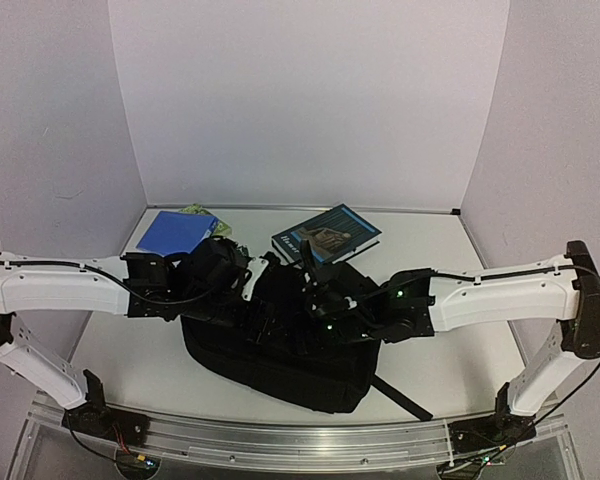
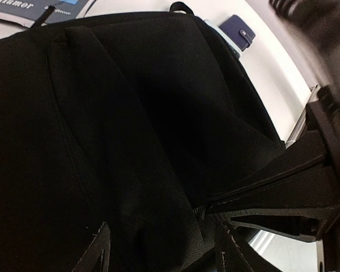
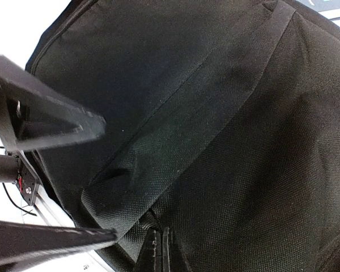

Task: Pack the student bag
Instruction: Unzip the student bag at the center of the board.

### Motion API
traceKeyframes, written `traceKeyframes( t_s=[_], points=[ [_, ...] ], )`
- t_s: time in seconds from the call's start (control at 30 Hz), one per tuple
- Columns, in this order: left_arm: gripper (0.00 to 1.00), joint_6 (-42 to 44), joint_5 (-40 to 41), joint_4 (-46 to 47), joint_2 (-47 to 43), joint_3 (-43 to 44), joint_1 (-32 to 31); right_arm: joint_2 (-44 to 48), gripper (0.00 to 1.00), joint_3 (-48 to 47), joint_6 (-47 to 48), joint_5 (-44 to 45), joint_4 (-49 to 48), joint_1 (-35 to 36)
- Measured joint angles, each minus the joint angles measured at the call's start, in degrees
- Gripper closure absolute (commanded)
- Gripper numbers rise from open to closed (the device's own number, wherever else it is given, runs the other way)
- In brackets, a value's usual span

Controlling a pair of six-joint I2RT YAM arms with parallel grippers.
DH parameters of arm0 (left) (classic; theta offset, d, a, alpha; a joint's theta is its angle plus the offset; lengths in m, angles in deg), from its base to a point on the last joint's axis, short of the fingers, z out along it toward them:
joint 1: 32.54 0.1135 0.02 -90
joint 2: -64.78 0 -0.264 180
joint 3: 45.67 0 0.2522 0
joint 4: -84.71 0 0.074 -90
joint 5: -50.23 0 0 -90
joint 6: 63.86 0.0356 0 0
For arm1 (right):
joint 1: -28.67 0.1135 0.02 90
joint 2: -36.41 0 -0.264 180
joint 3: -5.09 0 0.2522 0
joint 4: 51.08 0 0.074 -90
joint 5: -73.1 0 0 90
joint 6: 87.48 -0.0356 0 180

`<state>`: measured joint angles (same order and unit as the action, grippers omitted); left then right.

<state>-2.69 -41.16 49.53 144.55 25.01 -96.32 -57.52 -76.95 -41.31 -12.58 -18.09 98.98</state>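
In the middle of the table [image 1: 130,350], low in the top view, lies the student bag [image 1: 280,355], big, black and floppy. I think it is soft all over and will sag and fold when I lift it. A small pinch of cloth could slip out, so a strap, a thick seam or the zipper edge looks like the best place to grab. It looks quite flat, so I guess it is light. In the left wrist view the bag fills nearly the whole frame. The left gripper [image 2: 161,255] has its fingers [image 2: 101,252] apart at the bottom edge, with a hump of bag cloth between them. I cannot tell if they squeeze it. In the right wrist view the right gripper [image 3: 158,252] sits at the bottom middle with its tips pressed together. The cloth bunches right there, so it seems to hold a thin fold of the bag.
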Motion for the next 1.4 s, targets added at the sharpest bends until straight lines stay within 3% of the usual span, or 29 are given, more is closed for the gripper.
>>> traceKeyframes(
  t_s=[0.23,0.47,0.63,0.87,1.4],
  points=[
    [0.42,-0.1,-0.1,-0.2,4.0,0.1,-0.8,0.8,1.00,0.5,-0.2,0.1,-0.4,-0.4],
    [0.79,-0.1,0.7,-0.6,5.6,1.2,-1.3,0.9,1.00,0.7,-0.2,0.0,-0.7,-0.6],
    [0.94,0.4,0.7,-0.5,5.9,1.4,-1.4,0.9,1.00,0.9,-0.5,0.9,-1.5,-0.8],
    [0.99,0.4,1.0,-1.0,5.9,1.4,-1.5,1.0,1.00,0.9,-0.6,4.6,-1.6,-0.9],
    [1.00,0.0,1.2,-0.2,5.9,1.4,-1.5,-0.8,1.00,-1.9,1.4,9.3,0.4,-3.0]
  ],
)
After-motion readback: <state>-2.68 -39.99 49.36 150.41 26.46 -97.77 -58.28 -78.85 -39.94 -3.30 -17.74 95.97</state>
